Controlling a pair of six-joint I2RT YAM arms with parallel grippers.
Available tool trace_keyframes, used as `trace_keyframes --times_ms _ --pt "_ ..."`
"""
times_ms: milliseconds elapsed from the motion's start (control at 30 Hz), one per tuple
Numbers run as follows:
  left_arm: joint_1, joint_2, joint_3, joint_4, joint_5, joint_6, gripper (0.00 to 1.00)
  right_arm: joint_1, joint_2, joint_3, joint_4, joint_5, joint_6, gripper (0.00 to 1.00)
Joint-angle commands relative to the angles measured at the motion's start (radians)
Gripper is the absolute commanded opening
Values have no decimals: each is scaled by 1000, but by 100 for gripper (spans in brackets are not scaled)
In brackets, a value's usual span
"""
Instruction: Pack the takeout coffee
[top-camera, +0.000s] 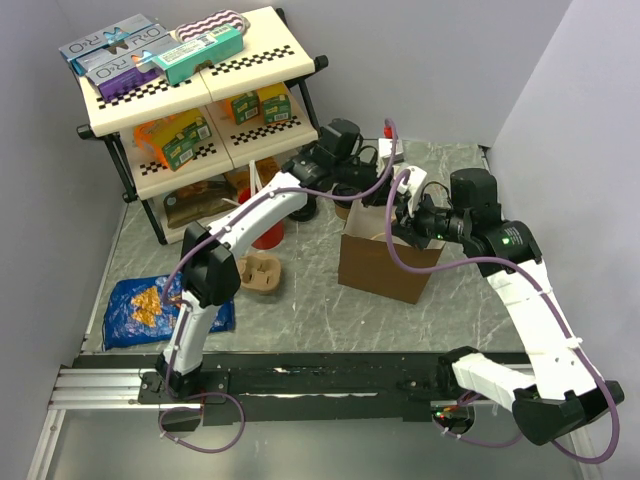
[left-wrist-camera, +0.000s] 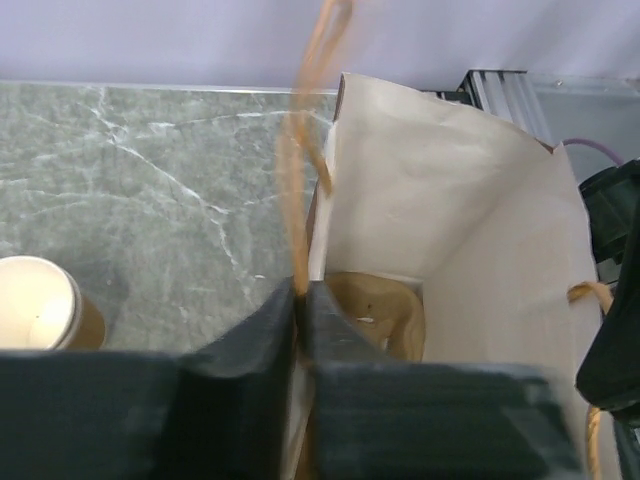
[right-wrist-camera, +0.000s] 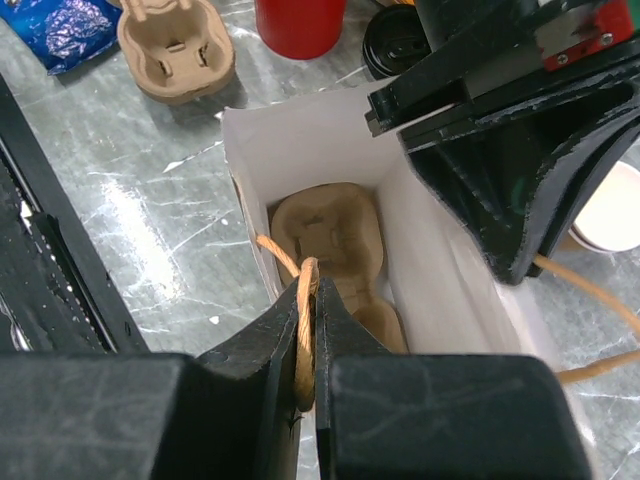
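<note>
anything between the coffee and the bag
Partly: the left gripper, closing at a handle of the paper bag, hangs over the rim on the side where the takeout coffee stands. The mouth itself is open, a cup carrier at the bottom.

Soft, even overhead light. Faint shadows under brown paper bag (top-camera: 385, 265). Sheen on grey marble tabletop (right-wrist-camera: 130, 210). Left wrist: tan twisted-paper handle (left-wrist-camera: 298, 150) blurred, close.

Left end effector (left-wrist-camera: 299, 305) nearly pinched closed; right end effector (right-wrist-camera: 311, 325) fully.
</note>
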Motion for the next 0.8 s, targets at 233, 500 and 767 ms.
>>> trace_keyframes --times_ms 233,500,767 --pt "9 -132 10 24 -81 -6 1 7 -21 151 -69 -33 -38 1" --pt "74 -213 40 15 -118 -16 1 7 -13 333 -115 -76 -19 1" --pt "100 -253 140 23 -162 -23 1 7 41 484 -94 -130 34 1"
